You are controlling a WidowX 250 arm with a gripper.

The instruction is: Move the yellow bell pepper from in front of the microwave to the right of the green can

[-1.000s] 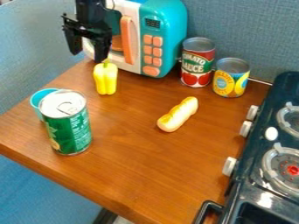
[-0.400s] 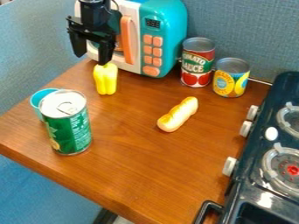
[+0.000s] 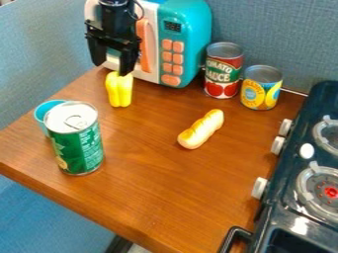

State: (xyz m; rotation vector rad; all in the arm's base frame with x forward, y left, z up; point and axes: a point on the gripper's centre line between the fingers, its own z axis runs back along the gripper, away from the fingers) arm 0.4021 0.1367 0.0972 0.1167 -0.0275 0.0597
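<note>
One green can (image 3: pixel 79 148), then the black gripper (image 3: pixel 112 68), empty, fingers wide apart; below and slightly right of it, the yellow pepper (image 3: pixel 119 91), long axis near vertical in view; farther right, a bread roll (image 3: pixel 201 129)

Worktop (image 3: pixel 158 183): brown wood grain. Microwave (image 3: pixel 191 29), top: teal and white, orange handle and buttons. Pepper (image 3: pixel 119 90), upper left: yellow. Front can (image 3: pixel 79 148), left: green label. Stove (image 3: pixel 277 217), right: black, white knobs.
</note>
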